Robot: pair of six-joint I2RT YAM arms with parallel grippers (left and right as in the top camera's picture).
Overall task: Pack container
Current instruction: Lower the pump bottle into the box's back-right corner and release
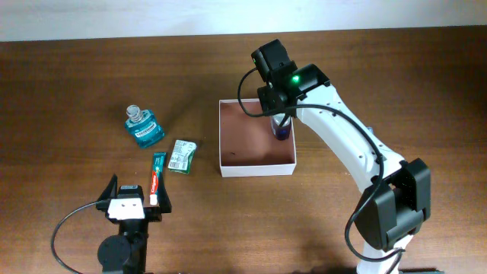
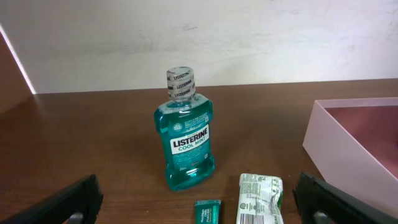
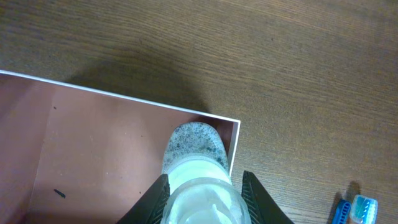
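1. The container (image 1: 256,168) sits open side up near the middle of the desk (image 1: 76,76). Its reddish-brown floor is bare apart from one item.
2. The right fingers (image 1: 281,122) are closed partway around a small bottle (image 3: 194,152). They hold it upright just inside the container wall, near a corner. I cannot tell whether its base touches the floor, and it is not yet let go.
3. The left fingers (image 1: 138,194) are spread wide and empty, raised above the desk's near edge.
4. Outside, to the container's left, lie a mouthwash bottle (image 2: 185,140), a toothpaste tube (image 1: 157,173) and a green packet (image 1: 183,156). A small blue item (image 3: 354,208), perhaps a toothbrush, lies on the other side.
5. The packing looks barely begun, with one item going in and at least three left.
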